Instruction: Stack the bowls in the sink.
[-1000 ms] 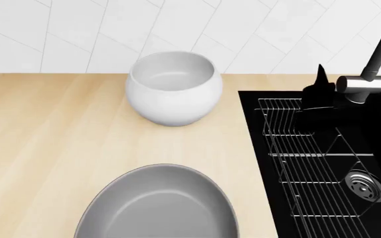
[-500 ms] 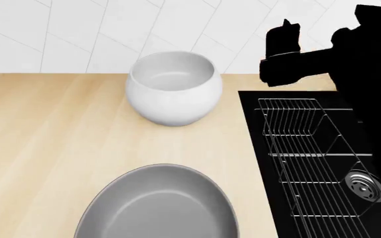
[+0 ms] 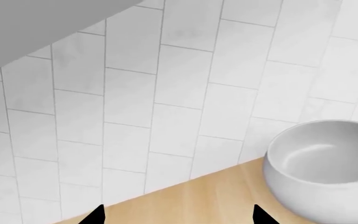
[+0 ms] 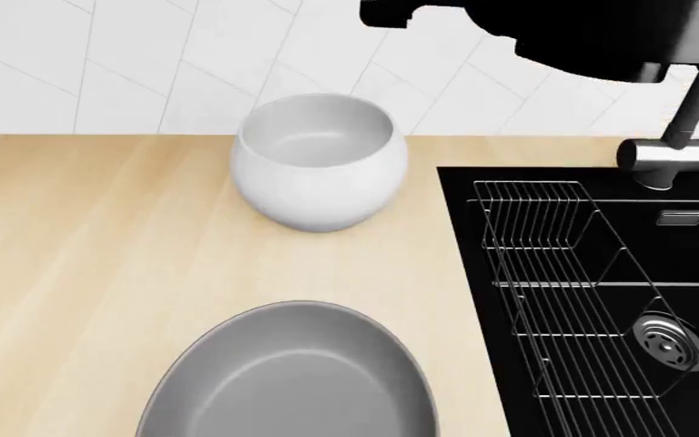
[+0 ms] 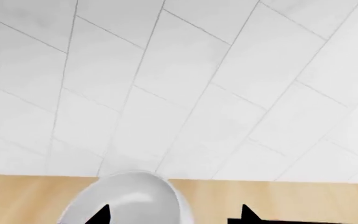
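The glossy white bowl (image 4: 316, 159) stands upright at the back of the wooden counter, near the tiled wall. The wider grey bowl (image 4: 288, 378) sits at the counter's front edge, partly cut off by the frame. The black sink (image 4: 471, 273) lies to their right and holds neither bowl. My right gripper (image 5: 174, 215) is open and empty, high above the counter, with the white bowl (image 5: 129, 200) below and ahead of it. My left gripper (image 3: 177, 215) is also open and empty, and the white bowl (image 3: 322, 168) is off to one side of it.
A wire dish rack (image 4: 568, 291) fills the left part of the sink, with the round steel drain (image 4: 672, 341) beyond it. The faucet (image 4: 677, 137) rises at the sink's back right. My right arm (image 4: 568, 32) spans the top of the head view. White tiles back the counter.
My right arm has risen from over the sink's back corner and swung left across the top of the head view, towards the white bowl. Both bowls stay where they were.
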Robot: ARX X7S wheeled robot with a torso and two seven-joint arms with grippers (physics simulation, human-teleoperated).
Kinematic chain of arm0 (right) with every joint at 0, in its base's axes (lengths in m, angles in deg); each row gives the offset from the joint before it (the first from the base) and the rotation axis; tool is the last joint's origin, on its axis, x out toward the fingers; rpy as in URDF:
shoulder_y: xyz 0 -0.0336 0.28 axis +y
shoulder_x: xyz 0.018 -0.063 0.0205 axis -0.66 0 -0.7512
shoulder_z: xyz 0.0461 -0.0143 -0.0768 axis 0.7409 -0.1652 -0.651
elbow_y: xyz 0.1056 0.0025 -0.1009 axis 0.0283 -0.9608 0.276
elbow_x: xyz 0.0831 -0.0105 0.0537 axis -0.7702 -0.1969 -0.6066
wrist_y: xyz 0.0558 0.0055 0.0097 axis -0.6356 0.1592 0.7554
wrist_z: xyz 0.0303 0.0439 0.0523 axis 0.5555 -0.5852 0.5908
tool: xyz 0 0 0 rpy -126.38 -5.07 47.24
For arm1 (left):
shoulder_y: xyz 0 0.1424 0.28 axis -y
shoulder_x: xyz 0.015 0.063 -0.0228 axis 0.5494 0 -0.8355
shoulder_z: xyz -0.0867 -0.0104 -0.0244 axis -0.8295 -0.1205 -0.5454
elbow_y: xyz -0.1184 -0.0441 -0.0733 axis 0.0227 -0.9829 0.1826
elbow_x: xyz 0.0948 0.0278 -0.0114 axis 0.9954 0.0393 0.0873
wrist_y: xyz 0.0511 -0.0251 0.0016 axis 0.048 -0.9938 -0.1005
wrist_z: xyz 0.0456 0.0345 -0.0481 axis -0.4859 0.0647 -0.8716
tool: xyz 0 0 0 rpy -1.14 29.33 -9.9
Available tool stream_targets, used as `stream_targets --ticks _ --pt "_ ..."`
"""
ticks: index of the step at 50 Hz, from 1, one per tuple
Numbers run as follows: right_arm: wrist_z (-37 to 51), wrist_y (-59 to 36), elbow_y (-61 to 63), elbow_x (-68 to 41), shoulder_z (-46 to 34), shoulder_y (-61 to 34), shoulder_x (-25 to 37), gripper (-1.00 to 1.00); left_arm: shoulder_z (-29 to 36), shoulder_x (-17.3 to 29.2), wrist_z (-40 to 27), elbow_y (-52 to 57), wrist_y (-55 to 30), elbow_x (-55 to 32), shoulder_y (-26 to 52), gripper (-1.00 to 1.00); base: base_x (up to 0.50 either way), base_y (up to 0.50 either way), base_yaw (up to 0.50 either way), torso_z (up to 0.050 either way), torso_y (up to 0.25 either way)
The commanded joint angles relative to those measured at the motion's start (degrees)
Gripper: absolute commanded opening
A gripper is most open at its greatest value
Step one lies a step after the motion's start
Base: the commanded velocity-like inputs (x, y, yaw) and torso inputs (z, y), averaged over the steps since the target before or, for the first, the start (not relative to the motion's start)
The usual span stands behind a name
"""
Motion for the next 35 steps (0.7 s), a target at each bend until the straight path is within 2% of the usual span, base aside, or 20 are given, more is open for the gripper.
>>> stream_targets --ticks 1,15,26,35 --pt "-6.6 2.7 -14.0 3.9 -3.4 -0.6 -6.4 1.0 0.1 -0.3 0.6 0.1 0.3 0.2 0.1 1.0 0.0 0.0 0.0 0.0 0.0" --pt "-14.6 9.1 -26.9 11.0 -6.0 1.9 -11.1 1.0 -0.6 0.4 2.2 0.7 0.6 1.4 -1.3 1.0 0.0 0.0 0.0 0.0 0.0" --pt "-11.9 11.4 -34.6 6.2 -3.5 3.7 -14.9 1.0 -0.6 0.8 2.6 0.9 0.6 1.7 -1.5 1.0 0.0 0.0 0.0 0.0 0.0" --pt "-11.7 10.2 -38.2 6.7 -5.4 3.7 -15.6 1.0 -0.4 0.8 3.1 0.7 0.4 2.3 -1.6 1.0 0.0 0.0 0.0 0.0 0.0"
